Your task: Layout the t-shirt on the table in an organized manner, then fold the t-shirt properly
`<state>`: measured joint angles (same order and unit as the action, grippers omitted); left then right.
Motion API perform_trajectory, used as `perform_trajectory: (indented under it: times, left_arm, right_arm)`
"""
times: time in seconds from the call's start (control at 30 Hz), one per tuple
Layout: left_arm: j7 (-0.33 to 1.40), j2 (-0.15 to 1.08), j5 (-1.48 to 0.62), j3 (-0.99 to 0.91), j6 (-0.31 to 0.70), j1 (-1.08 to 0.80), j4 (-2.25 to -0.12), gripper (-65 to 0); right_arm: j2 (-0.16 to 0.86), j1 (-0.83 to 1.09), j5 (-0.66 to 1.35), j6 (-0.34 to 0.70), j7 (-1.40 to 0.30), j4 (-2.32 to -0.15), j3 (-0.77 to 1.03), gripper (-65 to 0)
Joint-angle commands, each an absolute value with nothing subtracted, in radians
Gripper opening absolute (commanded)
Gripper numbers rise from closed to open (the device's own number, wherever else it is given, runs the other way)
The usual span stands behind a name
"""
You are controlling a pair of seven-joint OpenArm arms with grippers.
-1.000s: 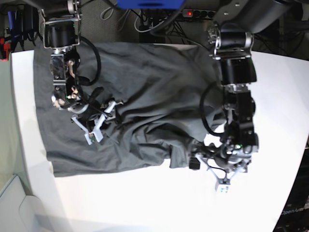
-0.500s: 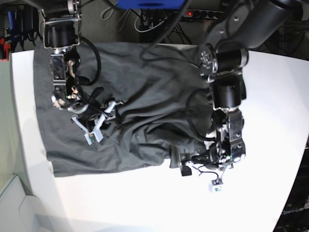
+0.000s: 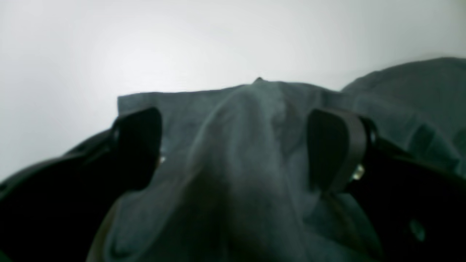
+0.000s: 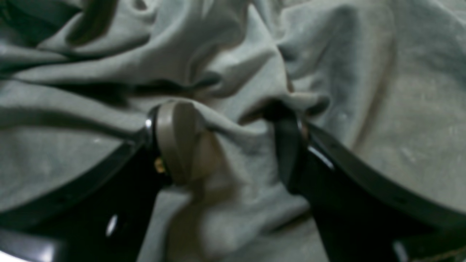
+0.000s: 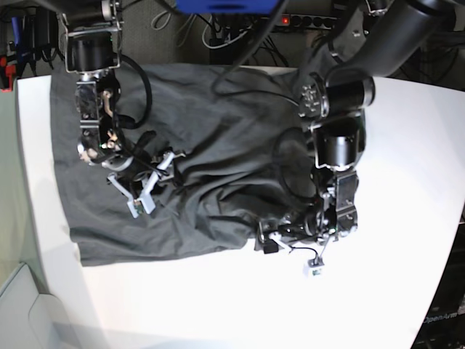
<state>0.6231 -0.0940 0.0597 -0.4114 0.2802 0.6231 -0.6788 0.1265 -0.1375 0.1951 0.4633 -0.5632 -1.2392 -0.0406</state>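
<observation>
Since a second ago the left arm has swung in toward the middle of the table, so its gripper sits further in along the shirt's lower edge, while the right arm hasn't budged.

Base view: the t-shirt [image 5: 218,145] is spread across the far half of the table [image 5: 218,305], pretty wrinkly, with one bunched corner near the left gripper [image 5: 290,256]. That gripper is right at the shirt's near edge, half over cloth and half over bare white. The right gripper [image 5: 149,185] is planted on the shirt's left part, well apart from the other one.

Left wrist view: the left gripper [image 3: 233,145] has its fingers [image 3: 335,145] spread wide, and a ridge of grey cloth [image 3: 247,153] humps up between them. Neither finger is clearly pressing it, so it's straddling the fold, not pinching. A straight hem edge lies just past the fingertips with white table [image 3: 145,43] beyond.

Right wrist view: the right gripper [image 4: 233,145] is also spread open, its fingers [image 4: 174,142] pushed down into crumpled fabric [image 4: 364,91], a pucker of cloth rising in the gap. Can't tell if the far finger's tip is tucked under a fold or just shadowed.
</observation>
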Motion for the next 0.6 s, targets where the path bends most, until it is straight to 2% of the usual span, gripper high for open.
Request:
perform_trajectory:
  times: [0.0,0.07,0.2,0.27,0.3,0.57]
  left_arm:
    - [0.601,-0.091,0.050,-0.410,0.285,0.659,-0.696,-4.5]
    - [0.601,-0.087,0.050,-0.410,0.285,0.659,-0.696,-12.8]
    - [0.598,-0.079,0.050,-0.412,0.285,0.661,-0.699,-47.5]
    - [0.565,-0.070,0.048,-0.412,0.285,0.661,-0.702,-60.5]
    - [0.549,-0.067,0.048,-0.412,0.285,0.661,-0.700,-64.7]
    - [0.421,-0.065,0.048,-0.414,0.285,0.668,-0.740,-64.9]
  right_arm:
    - [0.128,-0.140,0.183,0.466,-0.611,-1.242,-0.042,-31.5]
    - [0.128,-0.140,0.183,0.466,-0.611,-1.242,-0.042,-31.5]
    - [0.128,-0.140,0.183,0.466,-0.611,-1.242,-0.042,-31.5]
    - [0.128,-0.140,0.183,0.466,-0.611,-1.242,-0.042,-31.5]
    - [0.128,-0.140,0.183,0.466,-0.611,-1.242,-0.042,-31.5]
    - [0.130,-0.140,0.183,0.466,-0.611,-1.239,-0.042,-31.5]
